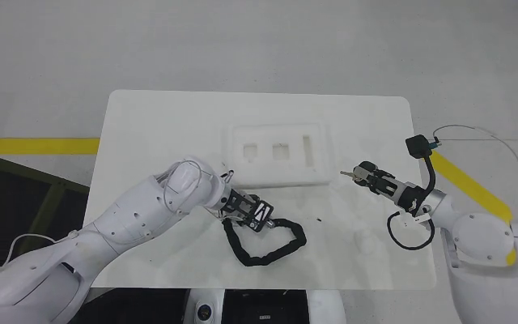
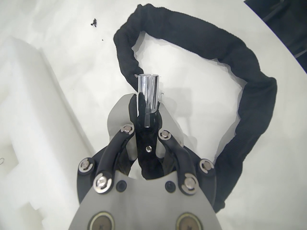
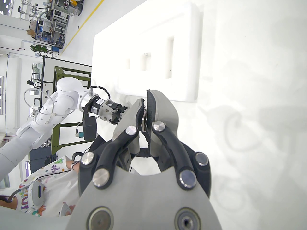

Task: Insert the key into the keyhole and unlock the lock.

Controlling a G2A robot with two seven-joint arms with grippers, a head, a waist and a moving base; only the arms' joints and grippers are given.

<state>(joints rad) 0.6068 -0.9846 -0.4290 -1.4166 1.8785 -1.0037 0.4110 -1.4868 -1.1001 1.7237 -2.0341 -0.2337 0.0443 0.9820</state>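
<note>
Key (image 1: 346, 172) pinched in right gripper (image 3: 145, 104), lock (image 2: 148, 84) clamped in left gripper (image 2: 146, 104), well apart. Approach comes next, needing keyhole alignment

Apart from some large coloured letters on a person's shirt, no text, label, number or sign can be read in any of the views. Otherwise the nearest thing to a marking is a plain yellow stripe (image 1: 48, 146) on the floor, running up to the edge of the surface (image 1: 162, 121), and it carries no lettering.
</note>
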